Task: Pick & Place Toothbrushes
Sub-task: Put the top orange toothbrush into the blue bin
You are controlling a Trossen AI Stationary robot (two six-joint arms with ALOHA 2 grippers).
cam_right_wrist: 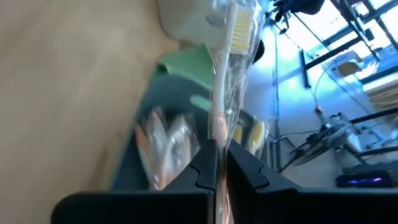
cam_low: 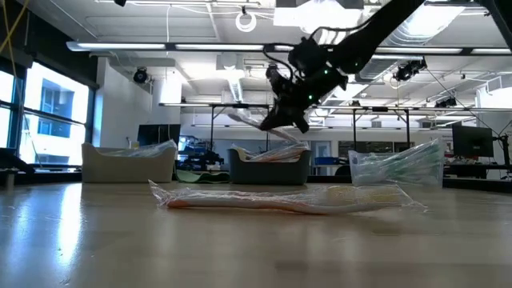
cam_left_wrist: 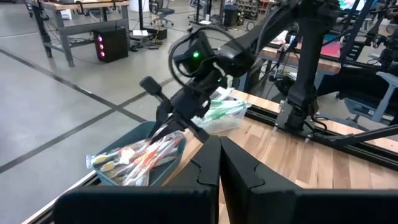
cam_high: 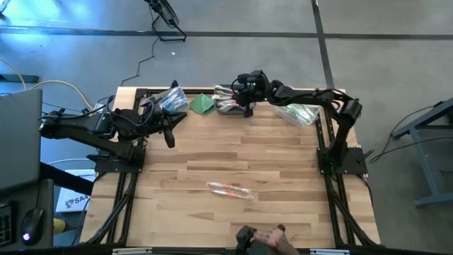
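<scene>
A: Clear plastic, first item: a wrapped toothbrush (cam_right_wrist: 231, 68) pinched between the closed fingers of the right end effector (cam_high: 245, 106), hanging over the dark grey bin (cam_high: 228, 108) at the far edge of the counter (cam_high: 233, 156).

B: Bin contents?

A: More wrapped toothbrushes (cam_left_wrist: 140, 158), pink-orange parts showing. The held one is lifted above them, as the low view shows.

B: Left end effector (cam_high: 170, 139)?

A: Fingers closed on nothing, hovering over bare wood near the counter's left side, in front of the pale bin (cam_high: 170, 98).

B: Surroundings?

A: Folded green cloth (cam_high: 202, 103) between the pale bin and the dark grey bin. A clear bin of green toothbrushes (cam_high: 297, 113) just beside the right arm, at the far right of the counter. One wrapped pink-orange toothbrush (cam_high: 229, 189) lying flat alone on the near middle of the counter, well apart from the bins.
</scene>
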